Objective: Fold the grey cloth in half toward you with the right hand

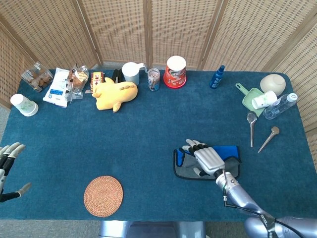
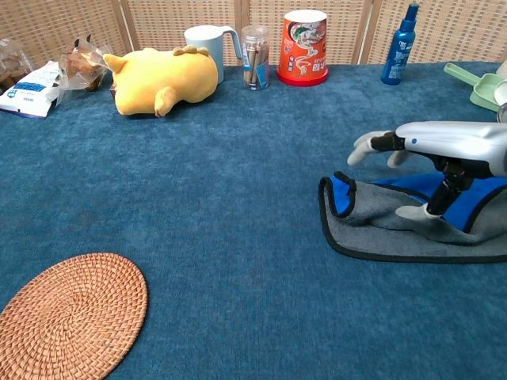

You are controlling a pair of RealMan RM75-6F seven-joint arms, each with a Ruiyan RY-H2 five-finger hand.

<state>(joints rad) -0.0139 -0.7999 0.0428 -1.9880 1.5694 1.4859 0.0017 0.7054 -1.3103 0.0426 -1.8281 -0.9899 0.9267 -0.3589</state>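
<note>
The grey cloth [image 1: 185, 171] [image 2: 372, 229] has a black border and a blue underside. It lies near the table's front right, with its far part turned over toward me so that blue shows. Its left corner curls up. My right hand [image 1: 210, 158] [image 2: 444, 142] hovers over the cloth's middle with its fingers stretched out and apart. Only the thumb tip reaches down to the grey fabric, and nothing is held. At the far left edge of the head view, my left hand [image 1: 7, 163] hangs off the table with its fingers spread and empty.
A woven coaster [image 1: 103, 196] lies front left. A yellow plush [image 1: 115, 93], a mug [image 1: 131, 72], a red cup [image 1: 175, 72] and a blue bottle [image 1: 217, 77] line the back. Two spoons [image 1: 251, 126] and a green tray [image 1: 250, 99] sit right of the cloth.
</note>
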